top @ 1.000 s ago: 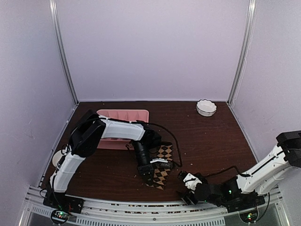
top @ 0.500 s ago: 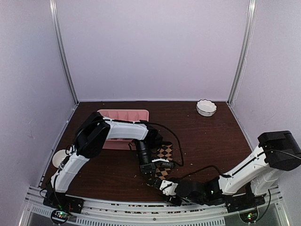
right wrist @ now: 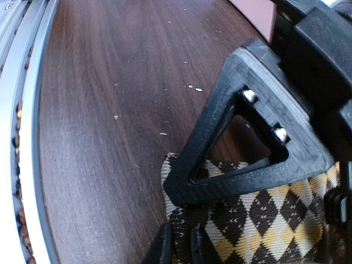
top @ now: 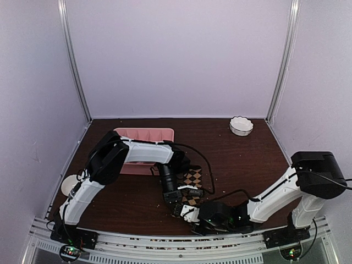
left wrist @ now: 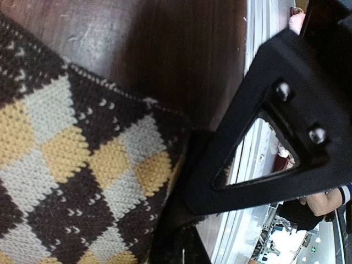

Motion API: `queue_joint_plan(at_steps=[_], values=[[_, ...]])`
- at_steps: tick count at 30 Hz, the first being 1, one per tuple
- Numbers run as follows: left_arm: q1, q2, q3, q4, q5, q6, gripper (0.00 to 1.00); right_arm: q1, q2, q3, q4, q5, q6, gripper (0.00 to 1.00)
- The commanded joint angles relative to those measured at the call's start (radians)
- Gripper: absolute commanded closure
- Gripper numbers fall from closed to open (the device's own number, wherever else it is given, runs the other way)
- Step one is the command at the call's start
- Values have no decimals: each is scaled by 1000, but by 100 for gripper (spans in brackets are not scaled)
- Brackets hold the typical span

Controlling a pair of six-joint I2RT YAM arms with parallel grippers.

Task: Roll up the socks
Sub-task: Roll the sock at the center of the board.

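Note:
A brown-and-tan checkered sock (top: 192, 179) lies on the dark wooden table near the middle front. My left gripper (top: 175, 199) is shut on its near-left edge; in the left wrist view its fingertips (left wrist: 179, 247) pinch the sock (left wrist: 66, 181). From the right, my right gripper (top: 190, 212) reaches along the table's near edge to the sock's near end. In the right wrist view that gripper (right wrist: 181, 245) is shut on a fold of the sock (right wrist: 275, 220), right beside the left gripper's triangular finger (right wrist: 220, 154).
A pink divided tray (top: 143, 135) sits at the back left, partly behind the left arm. A white scalloped bowl (top: 241, 125) stands at the back right. A black cable (top: 206, 165) loops over the table. The metal rail (top: 165, 242) runs along the near edge.
My right arm swung left along the near edge to the sock's near end, and its jaws closed on the fabric. The left gripper stayed shut on the sock.

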Motion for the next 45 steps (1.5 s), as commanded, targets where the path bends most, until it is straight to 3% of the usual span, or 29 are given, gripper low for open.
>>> queue_joint_plan(at_steps=[1, 5, 10, 12, 13, 14, 19, 23, 25, 26, 30, 32, 35, 39, 42, 45], values=[[3, 45, -9, 92, -119, 4, 95, -9, 21, -19, -26, -26, 30, 96], [5, 1, -36, 132, -153, 0, 78, -38, 18, -52, 0, -68, 132, 100], [17, -179, -194, 317, -224, -15, 56, -119, 23, -114, 87, -273, 312, 100], [19, -295, -298, 441, -288, -25, 36, -153, 34, -144, 136, -357, 383, 100], [19, -356, -356, 509, -324, -24, 8, -164, 42, -160, 161, -389, 420, 100], [19, -421, -414, 584, -355, -25, 3, -173, 49, -178, 188, -416, 451, 100], [19, -658, -605, 839, -495, -14, 2, -195, 114, -236, 285, -483, 578, 100], [32, -602, -555, 808, -598, -38, 2, -195, 166, -236, 297, -512, 620, 100], [66, -521, -455, 678, -572, -31, 2, -197, 184, -230, 288, -526, 631, 100], [76, -541, -482, 694, -582, -35, 2, -200, 190, -224, 270, -532, 635, 100], [47, -798, -748, 1087, -673, 4, 2, -205, 202, -244, 290, -534, 663, 100], [62, -796, -761, 1152, -775, -101, 2, -211, 214, -245, 279, -544, 666, 100], [89, -700, -604, 919, -548, -38, 2, -228, 221, -241, 253, -564, 678, 100], [30, -738, -685, 898, -315, 164, 5, -265, 223, -267, 286, -582, 721, 100], [-47, -712, -722, 814, -300, 351, 12, -290, 249, -292, 345, -608, 761, 100], [-89, -621, -673, 735, -317, 402, 27, -299, 286, -298, 393, -637, 792, 100]])
